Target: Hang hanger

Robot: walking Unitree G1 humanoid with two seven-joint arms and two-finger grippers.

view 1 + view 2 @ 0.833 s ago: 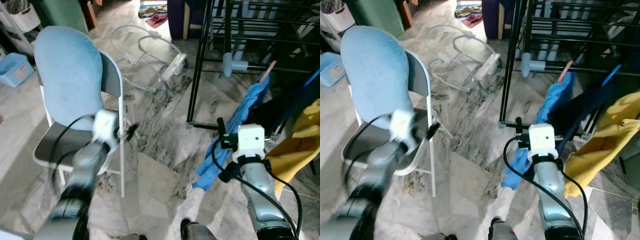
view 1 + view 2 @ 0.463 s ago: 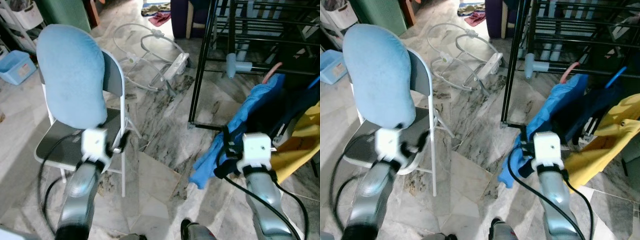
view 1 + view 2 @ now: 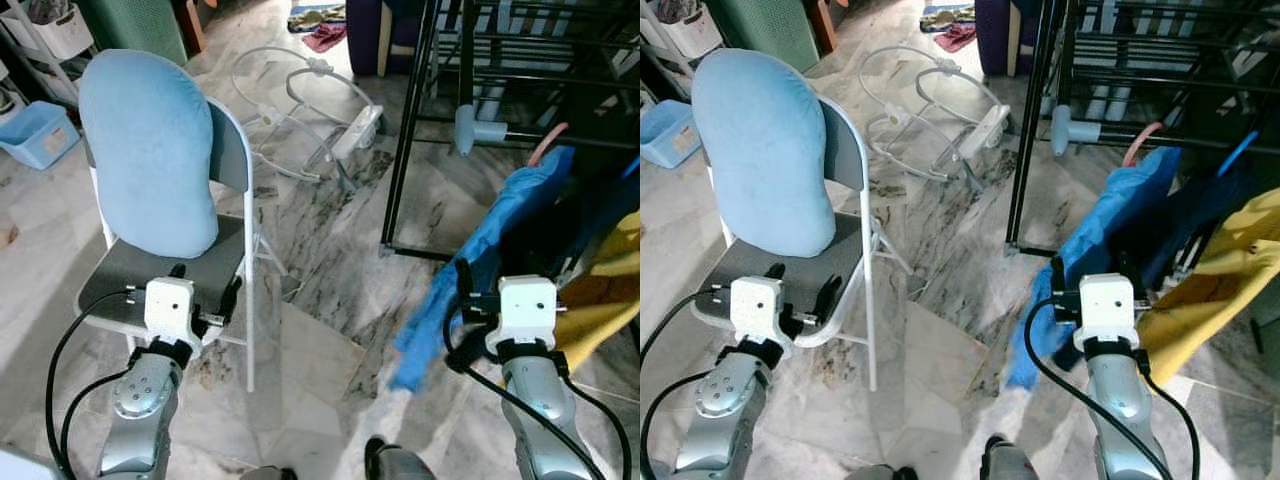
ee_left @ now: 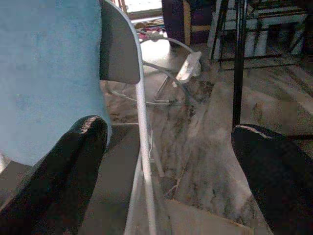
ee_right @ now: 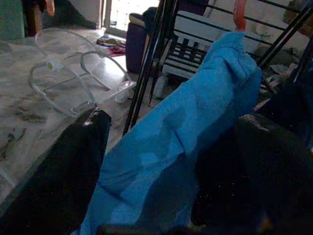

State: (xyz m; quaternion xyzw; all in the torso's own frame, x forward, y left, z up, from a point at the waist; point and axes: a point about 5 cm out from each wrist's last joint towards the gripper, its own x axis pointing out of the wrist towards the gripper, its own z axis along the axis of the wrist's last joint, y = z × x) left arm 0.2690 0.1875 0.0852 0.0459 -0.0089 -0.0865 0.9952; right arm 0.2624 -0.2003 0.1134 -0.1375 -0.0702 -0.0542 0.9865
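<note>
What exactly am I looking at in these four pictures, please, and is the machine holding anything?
It is a humanoid robot with two silver arms. The two wide pictures come from cameras in its head, looking down; the other two sit on its wrists, looking along the black fingers. The left gripper is open and empty in front of a folding chair with a light blue cushion. The right gripper is open around a blue garment hanging on a black drying rack. A white plastic frame lies on the marble floor.
</note>
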